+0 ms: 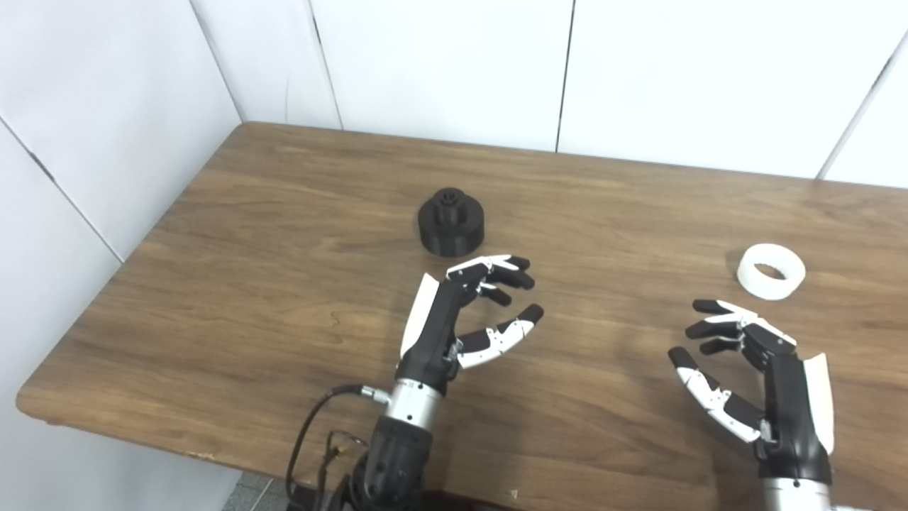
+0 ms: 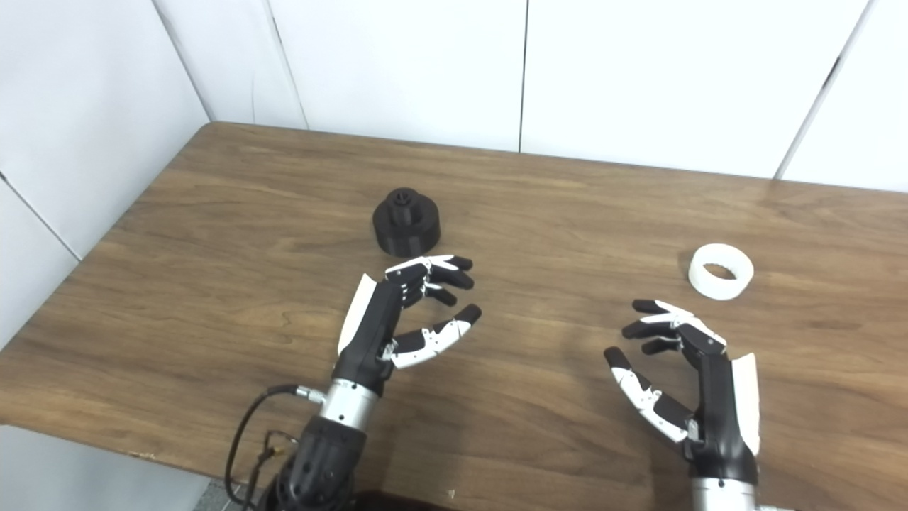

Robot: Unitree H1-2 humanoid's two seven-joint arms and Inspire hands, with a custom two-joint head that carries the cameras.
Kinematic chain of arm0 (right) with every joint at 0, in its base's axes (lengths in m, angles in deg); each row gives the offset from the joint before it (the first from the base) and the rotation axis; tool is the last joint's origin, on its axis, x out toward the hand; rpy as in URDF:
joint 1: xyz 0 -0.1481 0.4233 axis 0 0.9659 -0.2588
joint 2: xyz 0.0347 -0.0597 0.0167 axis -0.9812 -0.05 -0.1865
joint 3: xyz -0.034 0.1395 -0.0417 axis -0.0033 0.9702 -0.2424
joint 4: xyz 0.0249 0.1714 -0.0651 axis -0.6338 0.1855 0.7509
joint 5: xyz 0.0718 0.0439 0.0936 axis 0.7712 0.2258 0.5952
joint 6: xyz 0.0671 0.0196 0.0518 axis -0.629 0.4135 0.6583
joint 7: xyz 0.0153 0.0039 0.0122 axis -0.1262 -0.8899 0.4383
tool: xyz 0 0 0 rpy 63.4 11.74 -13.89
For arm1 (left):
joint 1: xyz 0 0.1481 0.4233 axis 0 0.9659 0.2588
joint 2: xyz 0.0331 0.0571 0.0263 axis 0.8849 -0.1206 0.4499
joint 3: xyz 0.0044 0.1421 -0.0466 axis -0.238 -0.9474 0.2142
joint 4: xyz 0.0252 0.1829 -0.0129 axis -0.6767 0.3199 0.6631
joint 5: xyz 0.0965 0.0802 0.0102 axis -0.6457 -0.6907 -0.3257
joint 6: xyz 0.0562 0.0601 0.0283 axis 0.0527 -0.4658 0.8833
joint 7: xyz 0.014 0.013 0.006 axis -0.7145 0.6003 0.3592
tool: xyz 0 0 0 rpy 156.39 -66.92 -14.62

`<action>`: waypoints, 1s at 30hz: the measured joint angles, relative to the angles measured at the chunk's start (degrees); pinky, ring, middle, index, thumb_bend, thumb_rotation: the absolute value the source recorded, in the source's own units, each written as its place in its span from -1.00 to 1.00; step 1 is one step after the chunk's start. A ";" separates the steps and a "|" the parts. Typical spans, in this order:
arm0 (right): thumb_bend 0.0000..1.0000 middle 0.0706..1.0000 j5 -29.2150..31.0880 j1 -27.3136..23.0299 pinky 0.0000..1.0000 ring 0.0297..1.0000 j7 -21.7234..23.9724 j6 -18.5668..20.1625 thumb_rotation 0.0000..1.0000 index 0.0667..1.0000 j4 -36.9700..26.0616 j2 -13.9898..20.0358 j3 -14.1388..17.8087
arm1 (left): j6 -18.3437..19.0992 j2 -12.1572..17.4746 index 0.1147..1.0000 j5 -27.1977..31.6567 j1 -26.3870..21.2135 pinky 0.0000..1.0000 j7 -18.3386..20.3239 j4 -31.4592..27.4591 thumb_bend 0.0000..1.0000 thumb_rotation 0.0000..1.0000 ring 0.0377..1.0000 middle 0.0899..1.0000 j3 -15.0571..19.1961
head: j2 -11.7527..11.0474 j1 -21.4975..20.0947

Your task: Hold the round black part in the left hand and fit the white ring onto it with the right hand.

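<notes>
With both hands empty and fingers spread, the left hand [image 1: 461, 312] just short of the black part [image 1: 450, 221] mid-worktop and the right hand [image 1: 745, 369] near the ring [image 1: 772, 271] by the right edge, a careless reach could knock either away.

You have lots of bare table [image 1: 284, 284] to move over. Your left hand [image 1: 461, 312] is empty, with its fingers spread apart. The round black part [image 1: 450, 221] sits just past its fingertips, and nothing stands between them. Your right hand [image 1: 752, 376] is empty too, fingers apart. The white ring [image 1: 772, 271] lies flat, near it and a bit farther back, with only bare wood in between. The wide space between your two hands holds nothing. White walls [image 1: 440, 64] stand right behind the table and along its left side, so you can't reach far past those edges.
</notes>
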 measured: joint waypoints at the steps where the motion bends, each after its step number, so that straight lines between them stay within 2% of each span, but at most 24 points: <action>1: 0.00 0.35 0.00 0.01 -0.01 0.15 0.06 0.01 -0.66 -0.07 -0.01 0.00 0.00 | 1.23 0.71 0.51 -0.35 -0.18 0.20 0.46 -0.71 0.27 -0.29 0.44 0.57 0.25 | 0.00 0.00; 6: 0.00 0.36 0.02 0.01 -0.01 0.16 0.25 -0.01 -0.66 -0.07 0.02 0.00 0.20 | 5.35 4.00 0.54 -2.11 -1.47 0.23 2.17 -3.71 0.44 -0.35 0.49 0.60 1.44 | 0.00 0.00; 14: 0.00 0.38 0.45 0.00 0.00 0.18 0.65 -0.04 -0.66 -0.07 0.02 0.01 0.32 | 10.17 5.79 0.56 -5.36 -3.70 0.36 2.93 -4.96 0.49 -0.37 0.57 0.64 1.75 | -0.09 -0.09; 19: 0.00 0.37 1.18 0.01 0.01 0.18 0.95 -0.04 -0.66 -0.07 0.00 0.03 0.50 | 10.55 7.93 0.58 -6.67 -6.15 0.39 3.05 -4.58 0.49 -0.34 0.59 0.64 2.72 | -0.18 0.00; 30: 0.00 0.37 1.44 0.10 0.00 0.17 1.48 -0.11 -0.66 -0.07 -0.12 0.14 1.19 | 10.76 11.44 0.63 -9.58 -10.47 0.41 2.07 1.77 0.52 -0.37 0.64 0.69 4.54 | -0.26 -0.18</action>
